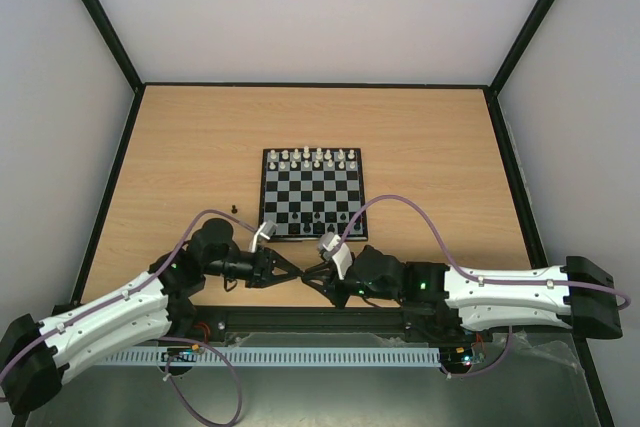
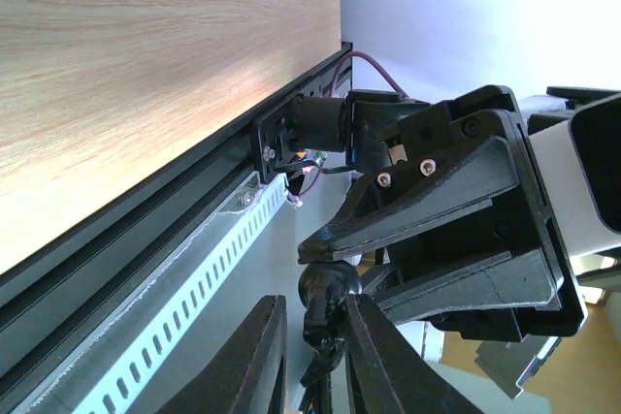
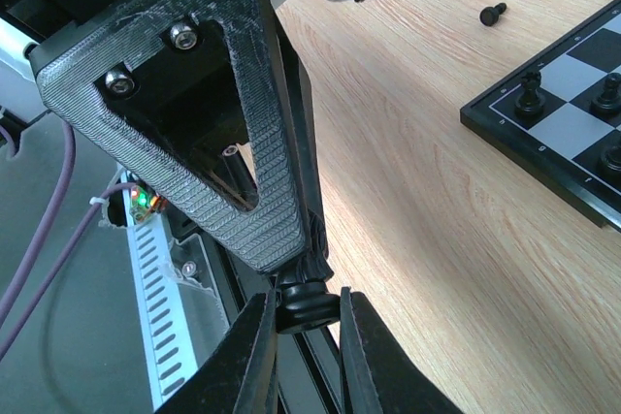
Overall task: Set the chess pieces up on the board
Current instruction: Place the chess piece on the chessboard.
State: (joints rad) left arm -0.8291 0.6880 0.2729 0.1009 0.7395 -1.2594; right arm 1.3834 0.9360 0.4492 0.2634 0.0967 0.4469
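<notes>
Overhead, left claw [image 1: 295,269] and right claw [image 1: 310,272] hide their shared black piece [image 3: 309,303].

We count one board [image 1: 313,193], two claws, the left claw [image 1: 294,270] and right claw [image 1: 309,273], one held black piece [image 3: 307,302], one stray black piece [image 1: 235,208]

We are seeing a light wooden table [image 1: 200,147] spreading out beyond the left gripper [image 1: 290,269], pale walls [image 1: 320,7] standing around it, evenly lit.
</notes>
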